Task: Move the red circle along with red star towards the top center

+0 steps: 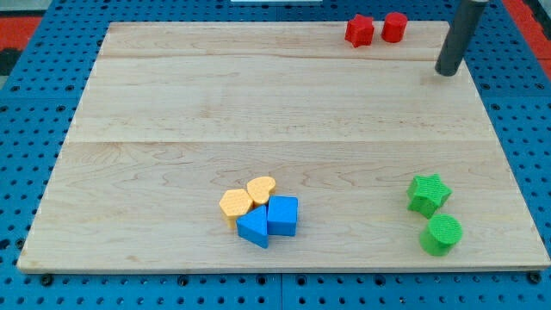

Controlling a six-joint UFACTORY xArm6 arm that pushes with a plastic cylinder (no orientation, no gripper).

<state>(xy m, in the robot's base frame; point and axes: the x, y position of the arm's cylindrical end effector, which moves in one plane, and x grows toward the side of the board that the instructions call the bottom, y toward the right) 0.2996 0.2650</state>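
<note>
Item one: my tip (pixel 447 71), the lower end of a dark rod entering from the view's top right corner, stands on the counter (pixel 258 112) near its right edge. There are no jaws on this rod, so no released or clenched state applies; the tip touches no block.

Item two: the red star (pixel 359 30) and the red circle (pixel 394 27) sit side by side at the counter's top edge, right of centre. The circle lies at about three o'clock from the star, just beside it; whether they touch cannot be told. Both lie at roughly ten o'clock from the tip, the circle being the nearer, with bare wood between.

Item three: a cluster of four blocks sits at the counter's bottom centre. The yellow hexagon (pixel 234 204) and a second yellow block (pixel 261 189), rounded and possibly heart-shaped, lie together, the second at about two o'clock from the first. The blue triangle (pixel 253 228) and the blue cube-like block (pixel 283 215) lie directly below them, apparently touching each other and the yellow pair.

Item four: the green star (pixel 428 193) and green circle (pixel 442 233) occupy the bottom right, the circle at about five o'clock from the star, very close.

Item five: the counter rests on a blue perforated base (pixel 34 129).
</note>
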